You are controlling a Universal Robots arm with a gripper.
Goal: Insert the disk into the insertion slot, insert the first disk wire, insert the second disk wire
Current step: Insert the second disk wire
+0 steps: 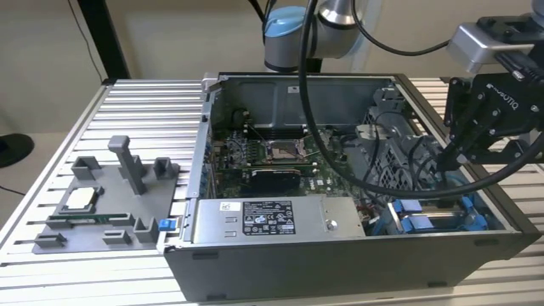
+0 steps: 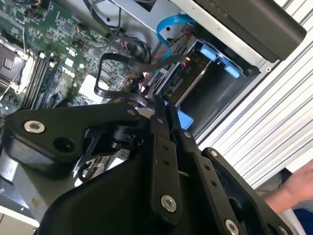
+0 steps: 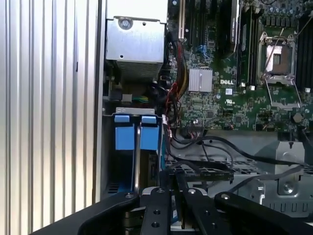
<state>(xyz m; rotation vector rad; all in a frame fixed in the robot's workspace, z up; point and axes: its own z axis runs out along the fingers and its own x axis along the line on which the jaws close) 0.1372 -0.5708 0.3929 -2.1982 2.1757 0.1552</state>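
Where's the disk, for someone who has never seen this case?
Find the open grey case on the ribbed table. In the exterior view, go to its near corner on the exterior view's right, beside the labelled power supply, under the gripper. The disk stands on edge in the slot; its bright blue carrier is the giveaway.

Disk (image 3: pixel 138 161): sunk in slot (image 3: pixel 108 147), face hidden, only blue carrier edge visible. Gripper (image 3: pixel 172 182): fingertips above case in exterior view; grip unclear.
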